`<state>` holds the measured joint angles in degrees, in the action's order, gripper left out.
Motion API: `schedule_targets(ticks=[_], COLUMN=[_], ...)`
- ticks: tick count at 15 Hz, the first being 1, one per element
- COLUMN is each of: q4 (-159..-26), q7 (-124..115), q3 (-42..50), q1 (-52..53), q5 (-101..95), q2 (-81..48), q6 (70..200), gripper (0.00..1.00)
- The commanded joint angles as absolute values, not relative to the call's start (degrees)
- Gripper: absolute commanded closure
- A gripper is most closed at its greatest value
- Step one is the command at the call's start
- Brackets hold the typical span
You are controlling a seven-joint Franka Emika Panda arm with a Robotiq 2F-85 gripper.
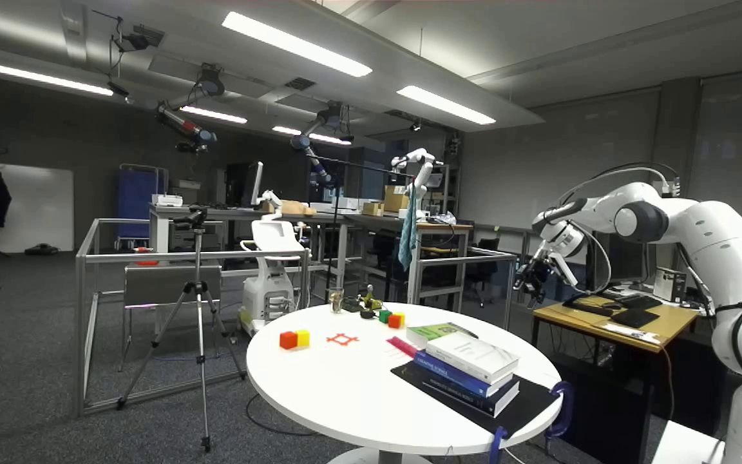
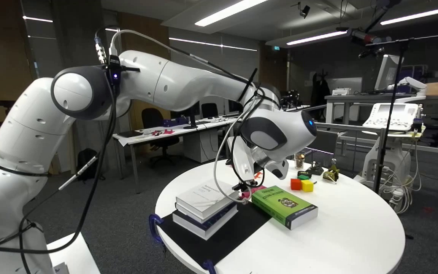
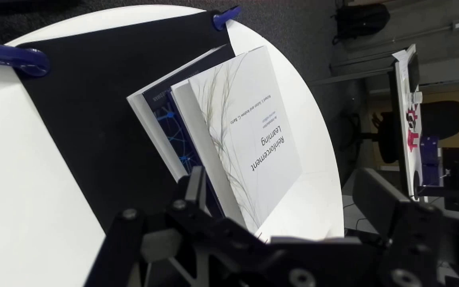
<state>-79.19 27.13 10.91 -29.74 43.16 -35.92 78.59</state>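
Note:
My gripper [image 3: 284, 185] is open, its two fingers wide apart with nothing between them. It also shows in an exterior view [image 1: 529, 283], raised near the round table, and in an exterior view [image 2: 243, 186], partly hidden by the arm and cables. Nearest in the wrist view is a white book [image 3: 249, 131], "Reinforcement Learning", on top of a stack. Under it lie a blue book [image 1: 451, 374] and a dark blue book [image 1: 464, 394]. The stack rests on a black mat [image 3: 94, 119]. A thick green book [image 2: 284, 205] lies beside the stack on the table.
Purple-blue clamps [image 1: 561, 406] hold the mat to the white round table [image 2: 337, 236]. Red [image 1: 288, 339] and yellow [image 1: 303, 338] cubes, another cube group, a red hash-shaped piece [image 1: 342, 339], a pink piece [image 1: 401, 348] and a glass [image 1: 335, 300] are on the table.

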Motion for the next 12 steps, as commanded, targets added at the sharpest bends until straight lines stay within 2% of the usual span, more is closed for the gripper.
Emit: schedule_targets(ticks=[1, 12], q4=[-74.18, -76.19], q7=[27.87, 32.95], q3=[8.67, 8.07], q1=[-32.23, -31.85], q5=[45.45, 47.88], q2=[-39.45, -41.32], q6=[75.18, 78.28], gripper=[0.0, 0.0])
